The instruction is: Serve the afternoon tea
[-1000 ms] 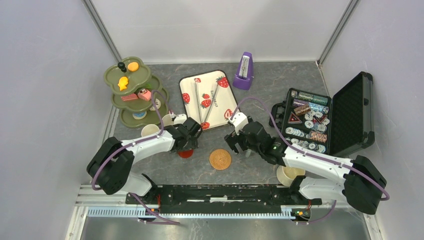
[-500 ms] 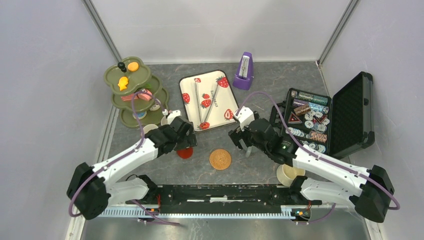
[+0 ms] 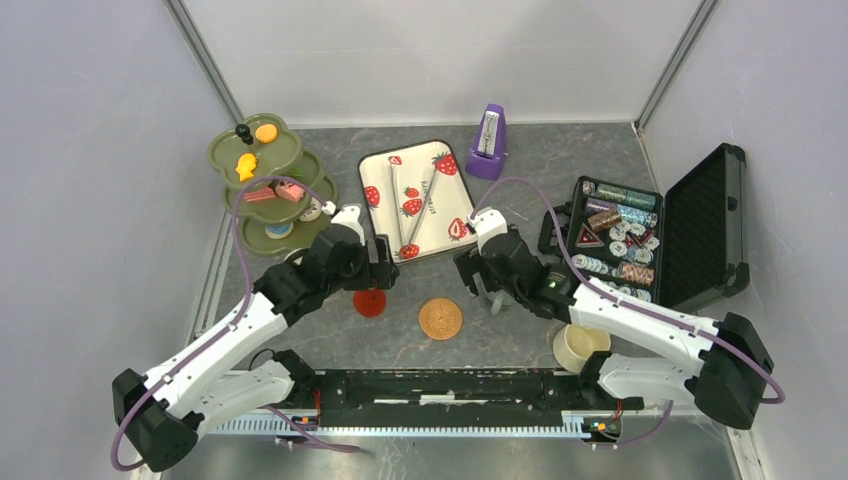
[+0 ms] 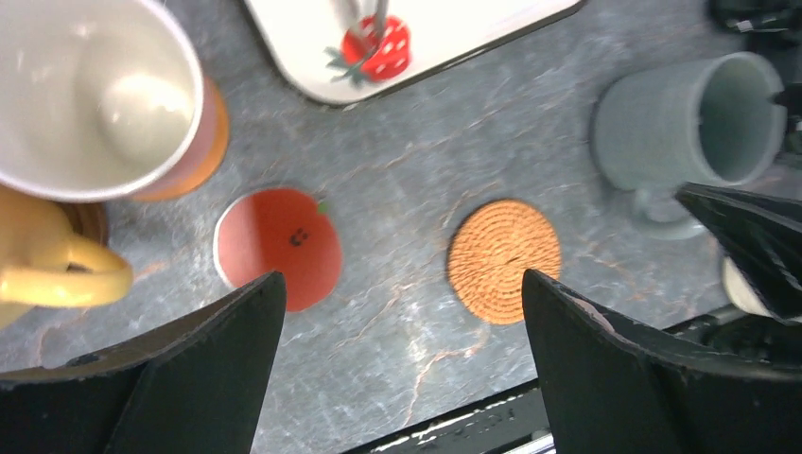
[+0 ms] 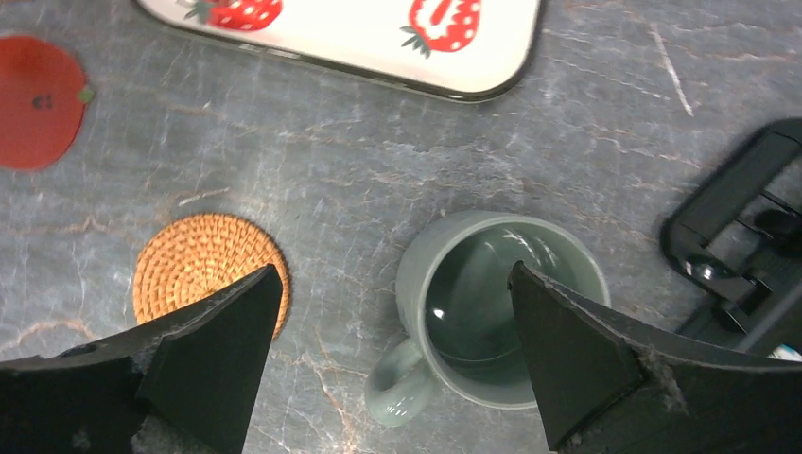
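My left gripper is open and holds nothing, hovering over bare table between the red apple coaster and the woven coaster. The pink mug and the yellow mug stand just left of it. My right gripper is open above the grey-green mug, which stands upright with its handle toward me; one finger overlaps its right rim. The cream mug stands by the right arm's base. The olive tiered stand holds small pastries.
A strawberry tray with tongs lies behind both grippers. The purple metronome stands at the back. The open black case of poker chips sits right, its near corner close to the grey-green mug.
My left arm has swung its elbow out to the left and its jaws have spread a little wider. The right gripper has edged back over the grey-green mug.
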Tool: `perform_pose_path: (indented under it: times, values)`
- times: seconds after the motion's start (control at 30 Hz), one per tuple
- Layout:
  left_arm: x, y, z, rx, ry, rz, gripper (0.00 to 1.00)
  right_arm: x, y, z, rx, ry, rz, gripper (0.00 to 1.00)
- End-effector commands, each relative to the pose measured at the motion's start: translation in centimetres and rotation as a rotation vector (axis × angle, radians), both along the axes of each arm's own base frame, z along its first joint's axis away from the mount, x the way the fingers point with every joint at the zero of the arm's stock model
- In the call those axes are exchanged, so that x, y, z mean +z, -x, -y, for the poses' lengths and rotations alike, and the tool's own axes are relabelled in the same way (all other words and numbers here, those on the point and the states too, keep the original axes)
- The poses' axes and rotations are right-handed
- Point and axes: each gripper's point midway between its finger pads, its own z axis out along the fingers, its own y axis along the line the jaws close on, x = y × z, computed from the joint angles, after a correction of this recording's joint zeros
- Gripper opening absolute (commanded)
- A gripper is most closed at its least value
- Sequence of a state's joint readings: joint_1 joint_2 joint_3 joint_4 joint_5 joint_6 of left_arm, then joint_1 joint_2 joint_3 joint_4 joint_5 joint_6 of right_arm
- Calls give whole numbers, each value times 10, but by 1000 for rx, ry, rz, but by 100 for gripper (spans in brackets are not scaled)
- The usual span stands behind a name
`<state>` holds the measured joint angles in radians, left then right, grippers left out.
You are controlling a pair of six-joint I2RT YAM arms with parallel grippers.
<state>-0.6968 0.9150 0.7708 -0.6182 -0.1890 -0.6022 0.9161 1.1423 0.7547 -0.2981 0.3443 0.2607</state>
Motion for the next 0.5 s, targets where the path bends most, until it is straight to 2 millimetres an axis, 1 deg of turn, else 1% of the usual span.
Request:
perform_pose_path:
  times: [0.0, 0.1, 0.23, 0.3, 0.37, 0.47]
  values:
    - [61, -11, 26, -167, 85, 167, 100, 40, -25, 17, -251, -50, 76, 98]
    - [70, -11, 34, -210, 99, 183, 100, 47, -27, 48, -384, 2, 84, 98]
    - [76, -9, 40, -262, 107, 198, 100, 41, -18, 81, -483, 4, 56, 89]
    - [79, -7, 45, -292, 122, 203, 100, 35, -13, 93, -525, -6, 38, 88]
    - [78, -5, 52, -318, 153, 201, 100, 34, -9, 101, -547, -16, 33, 88]
    - [77, -2, 72, -364, 239, 169, 100, 44, -9, 109, -574, -19, 62, 89]
